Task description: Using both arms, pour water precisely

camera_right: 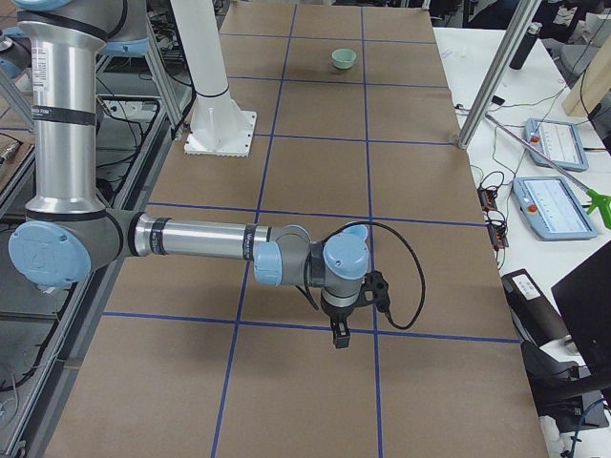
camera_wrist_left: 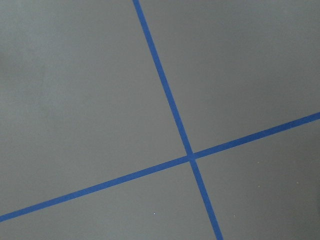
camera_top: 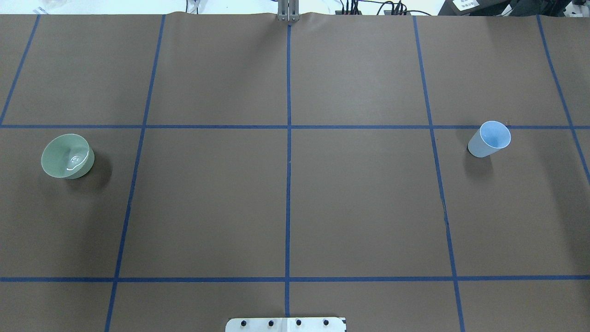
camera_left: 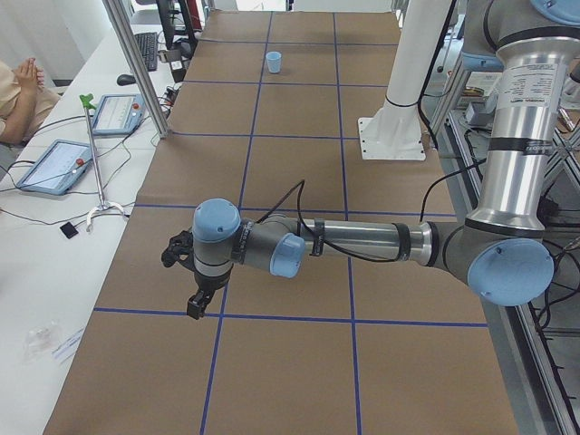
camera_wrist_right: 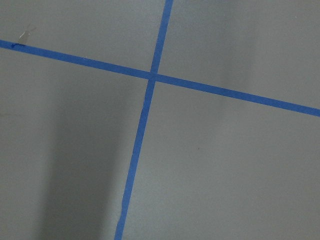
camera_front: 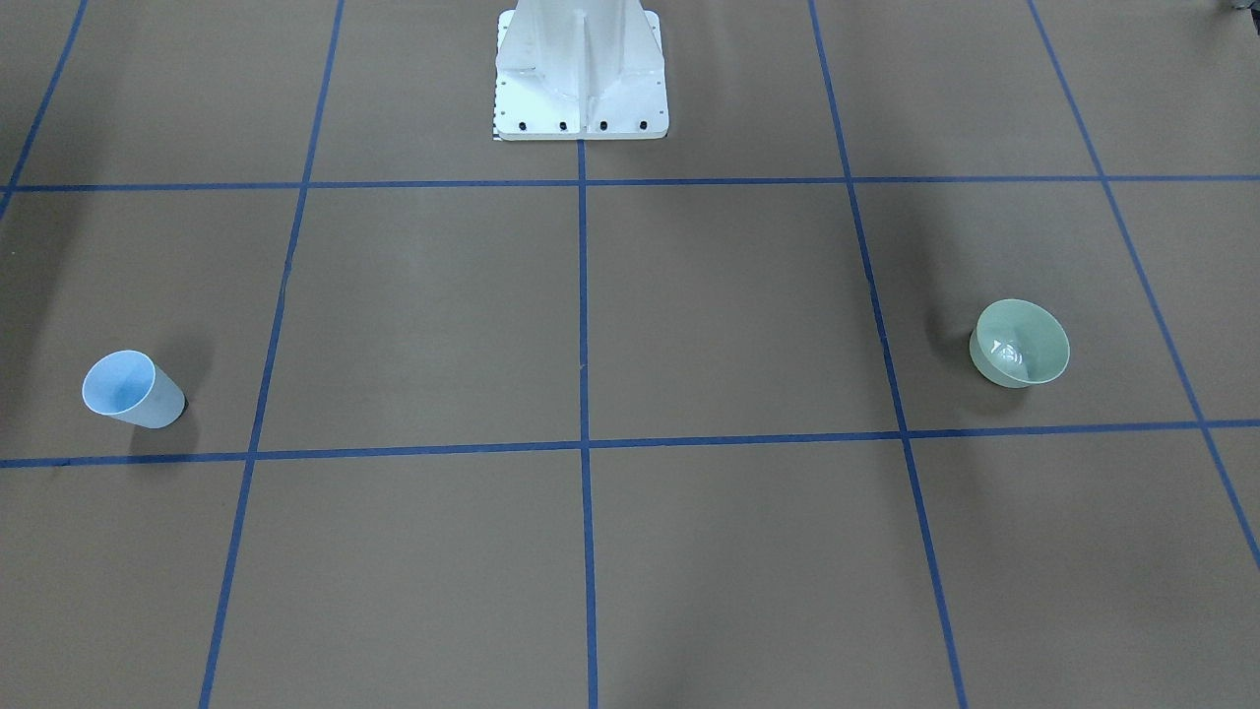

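Jaws on both sides show only in the side views, too small and dark to read, so I cannot tell whether the left gripper (camera_left: 195,306) or the right gripper (camera_right: 341,334) is open or closed; neither visibly carries anything. The left arm (camera_left: 362,243) reaches out level over the brown worktop (camera_top: 359,203) toward its left end, with the gripper pointing down above a line of blue tape (camera_top: 288,184). The right arm (camera_right: 191,237) does the same toward the right end. Each wrist camera sees only brown surface and a tape crossing. The green bowl (camera_top: 67,156) stands upright near the worktop's left edge, with a shiny glint at its bottom (possibly water, though I cannot be sure). The blue cup (camera_top: 489,138) stands upright near the right edge, well apart from the bowl and from both grippers. The white pedestal (camera_front: 581,79) sits at the middle of the robot's edge.
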Available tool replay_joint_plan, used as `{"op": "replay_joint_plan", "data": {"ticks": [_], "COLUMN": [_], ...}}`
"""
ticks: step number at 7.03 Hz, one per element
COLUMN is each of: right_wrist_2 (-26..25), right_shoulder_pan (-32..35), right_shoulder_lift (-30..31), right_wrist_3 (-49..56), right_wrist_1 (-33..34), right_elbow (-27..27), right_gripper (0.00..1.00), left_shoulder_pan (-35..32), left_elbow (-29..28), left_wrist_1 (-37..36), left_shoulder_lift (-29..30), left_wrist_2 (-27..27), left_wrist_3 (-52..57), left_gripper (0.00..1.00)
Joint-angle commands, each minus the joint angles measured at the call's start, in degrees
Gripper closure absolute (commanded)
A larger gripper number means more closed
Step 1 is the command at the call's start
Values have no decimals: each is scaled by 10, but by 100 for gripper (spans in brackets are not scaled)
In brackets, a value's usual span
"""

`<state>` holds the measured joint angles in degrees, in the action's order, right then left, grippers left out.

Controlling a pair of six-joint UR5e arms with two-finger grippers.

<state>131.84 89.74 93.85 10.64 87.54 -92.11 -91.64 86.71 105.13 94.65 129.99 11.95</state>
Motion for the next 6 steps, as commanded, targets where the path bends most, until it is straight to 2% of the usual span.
{"op": "replay_joint_plan", "data": {"ticks": [1, 2, 5, 6], "right_wrist_2": [0, 0, 0, 0], "right_shoulder_pan": [0, 0, 0, 0], "right_shoulder_lift": [0, 1, 4, 5], "right_wrist_3": [0, 0, 0, -1], "right_wrist_1": [0, 0, 0, 0], "right_elbow": [0, 0, 0, 0], "right_gripper": [0, 0, 0, 0], "left_shoulder_pan": [-6, -6, -8, -8], "left_elbow": [-8, -5, -9, -9], "left_wrist_1": [-44, -98, -102, -101], "left_shoulder_lift": [0, 4, -18, -18], "left_wrist_2": [21, 72, 110, 107], "left_wrist_3": [-2, 0, -1, 1], "left_gripper": [0, 0, 0, 0]}}
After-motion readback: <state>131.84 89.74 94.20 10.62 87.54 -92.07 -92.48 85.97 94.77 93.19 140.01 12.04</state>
